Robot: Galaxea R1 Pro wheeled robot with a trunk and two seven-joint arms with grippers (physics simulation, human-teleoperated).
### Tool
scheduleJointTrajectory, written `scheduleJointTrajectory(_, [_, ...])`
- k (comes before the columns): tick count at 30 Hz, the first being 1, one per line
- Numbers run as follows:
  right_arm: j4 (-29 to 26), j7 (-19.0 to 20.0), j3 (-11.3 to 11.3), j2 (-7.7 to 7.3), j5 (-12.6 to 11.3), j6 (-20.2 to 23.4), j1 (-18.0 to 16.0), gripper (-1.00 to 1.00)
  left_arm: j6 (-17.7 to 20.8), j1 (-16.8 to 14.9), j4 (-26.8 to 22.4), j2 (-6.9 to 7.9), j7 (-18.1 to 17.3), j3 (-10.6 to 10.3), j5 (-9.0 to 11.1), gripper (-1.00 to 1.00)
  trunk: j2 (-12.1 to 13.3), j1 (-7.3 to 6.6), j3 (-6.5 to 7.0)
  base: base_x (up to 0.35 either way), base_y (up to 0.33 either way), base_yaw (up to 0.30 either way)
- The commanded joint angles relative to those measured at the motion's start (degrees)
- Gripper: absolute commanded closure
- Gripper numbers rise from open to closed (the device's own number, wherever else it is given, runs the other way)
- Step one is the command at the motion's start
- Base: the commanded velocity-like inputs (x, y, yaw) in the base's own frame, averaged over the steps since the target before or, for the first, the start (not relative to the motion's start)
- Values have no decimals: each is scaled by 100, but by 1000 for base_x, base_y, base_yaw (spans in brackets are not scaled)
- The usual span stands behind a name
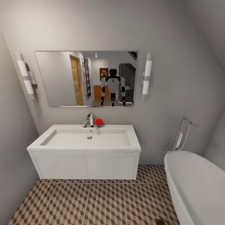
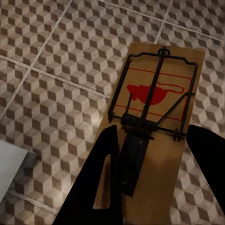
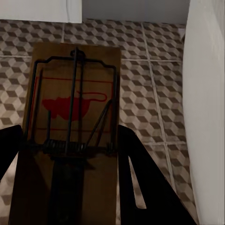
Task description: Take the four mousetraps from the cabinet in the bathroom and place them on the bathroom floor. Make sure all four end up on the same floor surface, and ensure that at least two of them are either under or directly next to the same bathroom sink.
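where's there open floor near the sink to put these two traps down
Bare bathroom floor runs in front of the bathroom sink, bordered by the left wall and the bathtub. A narrower tiled strip lies between the vanity's end and the tub. The left claw and right claw each hold a mousetrap over tiles.

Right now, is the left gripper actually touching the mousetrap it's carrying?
Touching. In the left wrist view the left gripper has both dark fingers pressed against the edges of the mousetrap, held above the bathroom floor.
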Motion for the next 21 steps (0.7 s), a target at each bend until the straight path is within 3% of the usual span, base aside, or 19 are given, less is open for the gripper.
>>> scheduleJointTrajectory(1, [21, 10, 51, 2, -60, -32, -10, 100, -20, -8, 17, -3, -11, -43, 32, 100, -10, 6, -11, 327, 0, 0])
scheduleJointTrajectory(12, [21, 10, 51, 2, -59, -32, -12, 100, -20, -8, 17, -3, -18, -43, 32, 100, -10, 6, -11, 317, 0, 0])
scheduleJointTrajectory(21, [21, -60, 51, 4, -65, 131, -12, 100, -20, -8, 17, 20, -13, -43, 32, 100, -10, 6, -11, 49, 0, 0])
